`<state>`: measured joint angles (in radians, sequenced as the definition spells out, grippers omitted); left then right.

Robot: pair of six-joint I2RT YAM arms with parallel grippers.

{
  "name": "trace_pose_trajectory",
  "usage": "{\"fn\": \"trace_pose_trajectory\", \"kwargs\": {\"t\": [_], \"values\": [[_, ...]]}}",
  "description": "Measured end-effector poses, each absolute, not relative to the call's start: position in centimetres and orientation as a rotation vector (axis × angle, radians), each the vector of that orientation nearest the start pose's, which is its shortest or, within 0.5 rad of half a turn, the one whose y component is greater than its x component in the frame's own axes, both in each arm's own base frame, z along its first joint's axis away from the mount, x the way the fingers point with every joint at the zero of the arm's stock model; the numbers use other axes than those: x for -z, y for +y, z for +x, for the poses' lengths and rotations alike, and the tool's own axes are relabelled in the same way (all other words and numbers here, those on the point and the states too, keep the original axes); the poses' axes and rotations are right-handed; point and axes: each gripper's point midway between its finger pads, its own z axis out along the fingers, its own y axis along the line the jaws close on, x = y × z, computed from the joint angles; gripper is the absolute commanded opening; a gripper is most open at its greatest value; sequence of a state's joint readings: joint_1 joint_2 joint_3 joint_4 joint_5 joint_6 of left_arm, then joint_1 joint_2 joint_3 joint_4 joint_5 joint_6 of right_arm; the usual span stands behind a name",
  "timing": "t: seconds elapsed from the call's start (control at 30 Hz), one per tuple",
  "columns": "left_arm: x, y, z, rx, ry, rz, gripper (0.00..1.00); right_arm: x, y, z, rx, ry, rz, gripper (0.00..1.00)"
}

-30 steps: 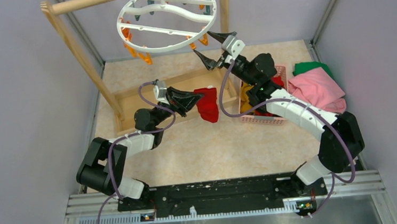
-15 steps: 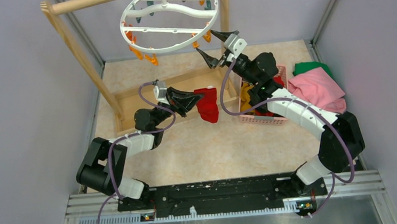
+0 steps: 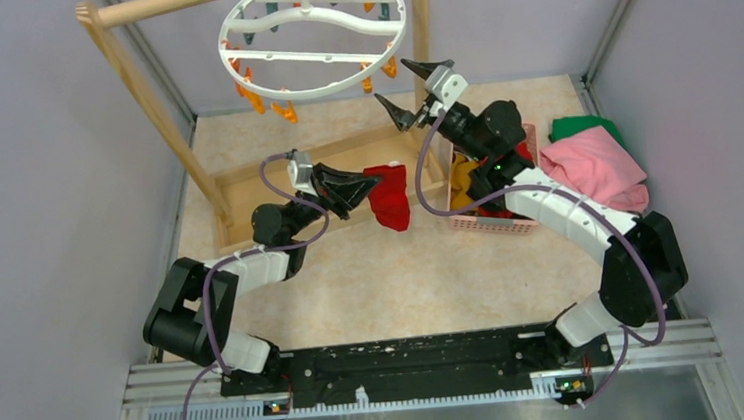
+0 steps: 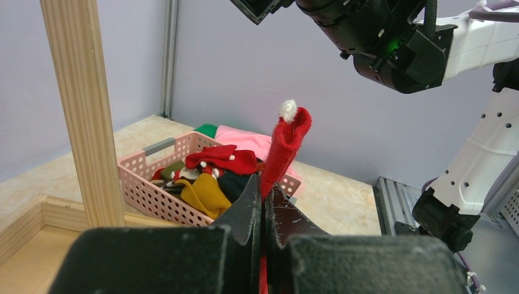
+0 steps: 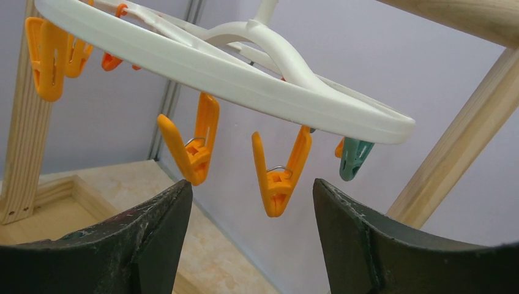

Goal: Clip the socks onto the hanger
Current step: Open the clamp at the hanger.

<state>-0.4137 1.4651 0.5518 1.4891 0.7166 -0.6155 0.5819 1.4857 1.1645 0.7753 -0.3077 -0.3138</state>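
Lilac-walled booth; beige speckled table (image 3: 384,289).

- Rack (image 3: 155,117): wood frame, far L of table, base on the surface.
- Hanger (image 5: 245,86): white ring w/ spokes, tilted. It hangs high at the back, under the rack's top bar. Orange clips round the rim, a few teal.
- R gripper (image 3: 391,82): raised to the hanger's near-R edge, fingers spread wide, nothing held.
  - Wrist view: one orange clip (image 5: 278,177) hangs in the gap btwn the fingers, touching neither. Whether it is level w/ the tips or beyond them can't be told.
  - Second orange clip (image 5: 193,153) just beside it; teal clip (image 5: 354,158) on the other side.
- L gripper (image 3: 361,186): mid-table, above the rack's base, well below the hanger. Fingers pressed tight on the sock.
- Sock (image 3: 389,201): red, w/ a white pompom at the top end. Pinched at one end and off the table. Top view: droops from the tips. Wrist view: runs out past them, pompom uppermost. Well apart from the hanger.
- Basket (image 3: 485,224): pink, perforated, R of centre, under the R arm.
- Socks (image 4: 205,193): loose heap in the basket (yellow, red-white, black).
- Pink cloth (image 3: 590,168): folded, on the table just R of the basket.
- Green cloth (image 3: 582,125): behind the pink one, touching it.
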Motion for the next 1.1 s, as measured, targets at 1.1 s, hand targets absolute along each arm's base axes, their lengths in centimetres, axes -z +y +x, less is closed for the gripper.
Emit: {"fn": "trace_pose_trajectory", "kwargs": {"t": [1.1], "values": [[-29.4, -27.0, 28.2, 1.272, 1.094, 0.592, 0.00, -45.0, 28.7, 38.8, -0.390, 0.857, -0.729, 0.59]]}}
